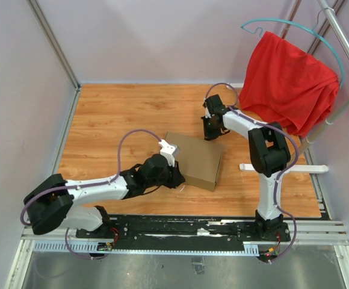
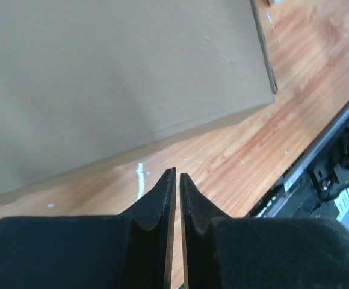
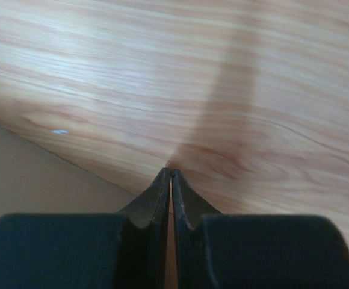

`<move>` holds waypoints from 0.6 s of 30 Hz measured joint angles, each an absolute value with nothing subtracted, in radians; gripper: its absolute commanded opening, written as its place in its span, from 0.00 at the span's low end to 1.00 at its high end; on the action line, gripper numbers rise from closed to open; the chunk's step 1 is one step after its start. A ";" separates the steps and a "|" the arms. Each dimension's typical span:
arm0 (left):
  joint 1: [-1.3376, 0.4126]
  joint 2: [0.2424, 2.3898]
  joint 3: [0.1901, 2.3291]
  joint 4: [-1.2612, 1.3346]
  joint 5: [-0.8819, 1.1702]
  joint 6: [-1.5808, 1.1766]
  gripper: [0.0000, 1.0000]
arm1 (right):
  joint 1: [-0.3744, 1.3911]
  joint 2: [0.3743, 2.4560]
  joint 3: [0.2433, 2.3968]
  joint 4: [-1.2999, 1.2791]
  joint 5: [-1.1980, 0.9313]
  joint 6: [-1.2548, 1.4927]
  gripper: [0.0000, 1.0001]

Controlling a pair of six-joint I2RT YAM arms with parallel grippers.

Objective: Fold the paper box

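The paper box (image 1: pixel 197 159) is a plain brown closed shallow box lying flat in the middle of the wooden table. It fills the upper left of the left wrist view (image 2: pixel 114 78), and its corner shows at the lower left of the right wrist view (image 3: pixel 24 174). My left gripper (image 1: pixel 176 174) is shut and empty, just off the box's near left side, low over the table (image 2: pixel 177 174). My right gripper (image 1: pixel 210 133) is shut and empty, fingertips down at the table just beyond the box's far right corner (image 3: pixel 171 171).
A red cloth (image 1: pixel 289 81) hangs on a teal hanger (image 1: pixel 295 25) from a metal rack (image 1: pixel 343 42) at the back right. The rack's white foot (image 1: pixel 283 168) lies on the table at right. The black base rail (image 1: pixel 192 226) runs along the near edge.
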State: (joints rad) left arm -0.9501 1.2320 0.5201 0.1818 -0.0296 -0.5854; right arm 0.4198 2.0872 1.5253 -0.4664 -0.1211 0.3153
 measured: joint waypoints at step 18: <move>-1.115 1.675 0.731 0.326 -0.002 -0.600 0.10 | 0.364 2.008 1.393 -0.401 -0.161 0.328 0.06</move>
